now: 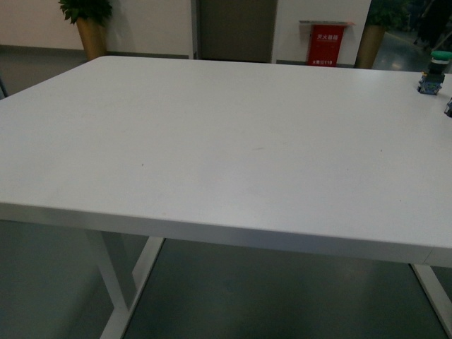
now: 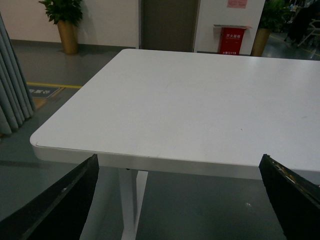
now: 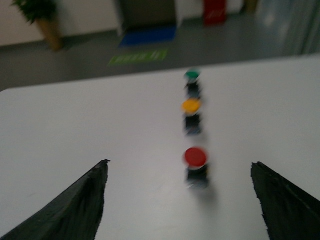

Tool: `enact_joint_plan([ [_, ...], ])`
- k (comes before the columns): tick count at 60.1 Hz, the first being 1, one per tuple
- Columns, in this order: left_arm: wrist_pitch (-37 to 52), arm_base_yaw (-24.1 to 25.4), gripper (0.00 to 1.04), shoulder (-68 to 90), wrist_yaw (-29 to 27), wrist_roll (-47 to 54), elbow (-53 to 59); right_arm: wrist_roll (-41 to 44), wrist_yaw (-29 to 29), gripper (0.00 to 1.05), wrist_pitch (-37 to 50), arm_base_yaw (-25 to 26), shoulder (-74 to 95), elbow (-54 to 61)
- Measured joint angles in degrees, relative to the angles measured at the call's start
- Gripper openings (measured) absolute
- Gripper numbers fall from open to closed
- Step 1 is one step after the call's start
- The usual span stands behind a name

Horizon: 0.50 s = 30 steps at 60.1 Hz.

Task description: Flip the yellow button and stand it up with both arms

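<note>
Yellow button [image 3: 191,106] upright on white table [image 1: 212,155], between green button [image 3: 192,76] and red button [image 3: 195,157]. Right gripper [image 3: 180,200] spread wide, left gripper [image 2: 177,200] too, both holding nothing.

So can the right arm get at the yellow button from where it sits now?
Probably yes. In the right wrist view the jaws stand wide open, and the yellow button stands ahead in a row. But the red button stands in front of it and the green button just behind, so room is tight.
</note>
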State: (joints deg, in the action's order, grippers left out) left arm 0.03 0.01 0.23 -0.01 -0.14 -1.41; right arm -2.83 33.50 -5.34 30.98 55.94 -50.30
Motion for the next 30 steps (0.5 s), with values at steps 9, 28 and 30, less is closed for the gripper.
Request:
enact_joint_plan([
  [9, 0.0, 0.0, 0.99, 0.0, 0.0, 0.0, 0.0, 1.6, -2.0, 0.6, 6.8, 0.9, -21.1, 18.3],
  [28, 0.0, 0.0, 0.99, 0.0, 0.0, 0.0, 0.0, 2.6, -32.2, 0.05, 3.5, -29.3, -48.6, 41.0],
  [30, 0.0, 0.0, 0.99, 0.0, 0.0, 0.0, 0.0, 2.8, -32.7, 0.03, 3.9, -30.2, -49.7, 42.8],
])
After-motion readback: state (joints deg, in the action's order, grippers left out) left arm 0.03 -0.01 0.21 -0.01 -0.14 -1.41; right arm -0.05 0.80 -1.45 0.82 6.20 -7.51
